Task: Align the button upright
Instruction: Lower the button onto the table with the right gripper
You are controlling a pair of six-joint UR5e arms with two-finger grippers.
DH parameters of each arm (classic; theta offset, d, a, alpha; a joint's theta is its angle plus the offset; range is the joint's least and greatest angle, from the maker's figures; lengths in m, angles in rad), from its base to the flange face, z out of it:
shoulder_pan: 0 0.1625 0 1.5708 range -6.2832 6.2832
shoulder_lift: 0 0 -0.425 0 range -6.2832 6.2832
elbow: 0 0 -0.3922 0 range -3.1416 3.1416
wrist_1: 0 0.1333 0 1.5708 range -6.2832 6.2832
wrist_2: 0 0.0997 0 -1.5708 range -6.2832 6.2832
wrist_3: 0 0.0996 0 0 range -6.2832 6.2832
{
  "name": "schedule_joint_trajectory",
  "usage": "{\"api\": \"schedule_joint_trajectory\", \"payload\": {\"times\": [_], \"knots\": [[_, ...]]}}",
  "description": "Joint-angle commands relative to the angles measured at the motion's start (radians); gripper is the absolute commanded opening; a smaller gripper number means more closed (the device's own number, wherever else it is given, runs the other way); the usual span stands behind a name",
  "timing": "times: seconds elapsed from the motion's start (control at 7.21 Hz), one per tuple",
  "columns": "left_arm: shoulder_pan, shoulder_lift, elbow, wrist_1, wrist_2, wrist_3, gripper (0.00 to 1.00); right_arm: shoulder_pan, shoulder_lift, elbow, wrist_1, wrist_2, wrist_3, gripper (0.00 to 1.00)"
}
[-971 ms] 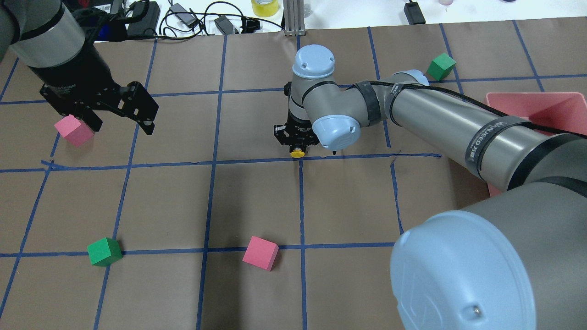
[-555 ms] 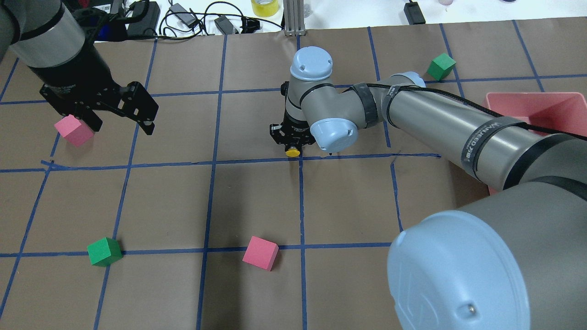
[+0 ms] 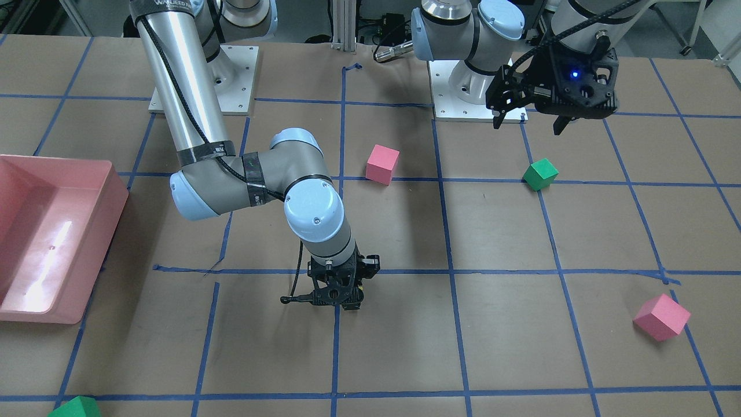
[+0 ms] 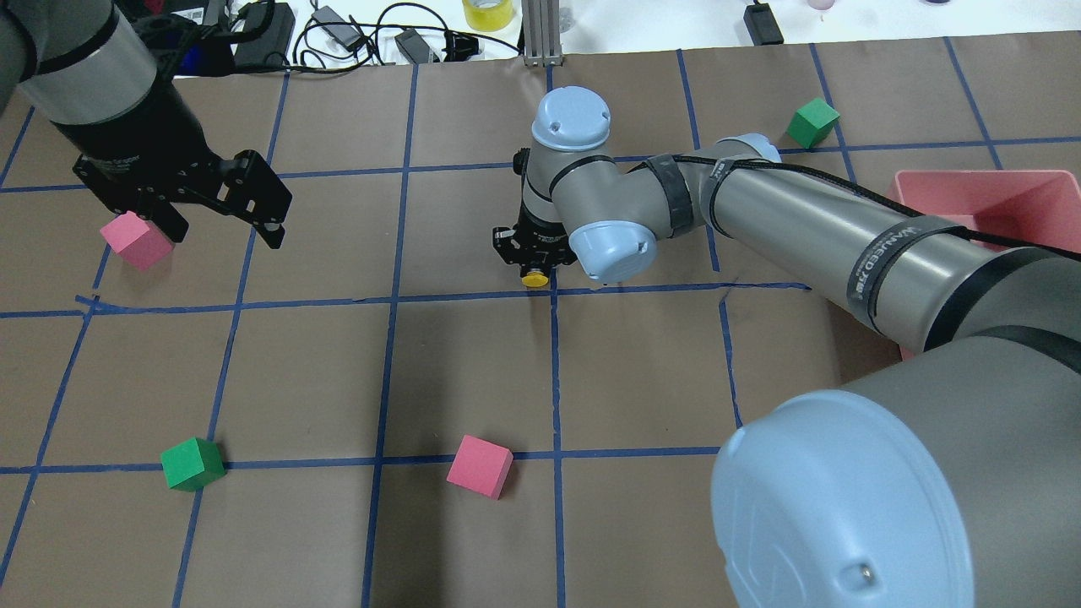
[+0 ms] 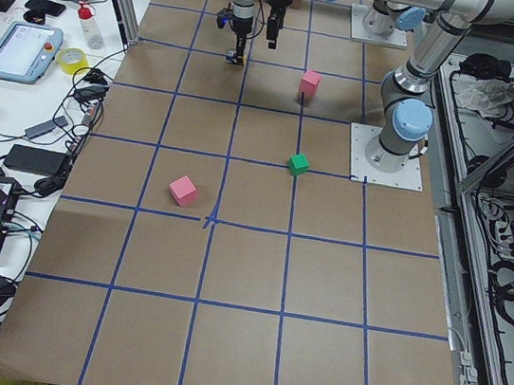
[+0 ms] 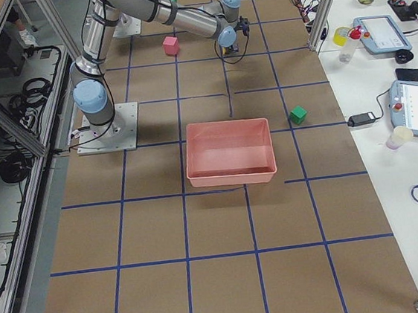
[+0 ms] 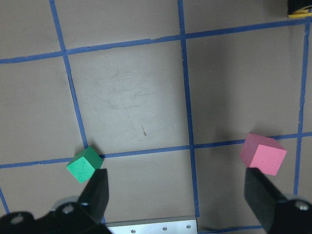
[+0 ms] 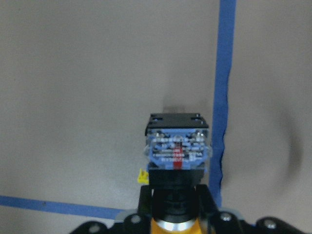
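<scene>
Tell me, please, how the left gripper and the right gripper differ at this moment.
The right gripper is shut on the button; the left gripper is open and holds nothing. The right gripper sits low, close to the table, near its middle; the left gripper hangs higher, toward the table's left side. Both are black and two-fingered.

Two pink cubes [image 4: 135, 241] [image 4: 480, 466], two green cubes [image 4: 192, 464] [image 4: 812, 122], one pink bin [image 6: 232, 175], one button [image 4: 533, 279] and two robot arms [image 4: 93, 76] [image 4: 802, 228].
</scene>
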Motion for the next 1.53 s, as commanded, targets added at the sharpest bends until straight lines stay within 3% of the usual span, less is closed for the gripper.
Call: {"api": "schedule_joint_trajectory", "payload": {"times": [0.0,0.55,0.97,1.39], "knots": [[0.0,0.0,0.0,0.0,0.0,0.001,1.0,0.0,0.002,0.001,0.0,-0.001,-0.002,0.45],[0.0,0.0,0.0,0.0,0.0,-0.001,1.0,0.0,0.007,0.001,0.0,-0.001,-0.002,0.47],[0.0,0.0,0.0,0.0,0.0,0.001,1.0,-0.001,-0.007,-0.003,0.0,-0.007,0.0,0.67],[0.0,0.0,0.0,-0.002,0.0,0.001,1.0,-0.003,-0.045,-0.003,0.001,-0.024,0.0,0.77]]}}
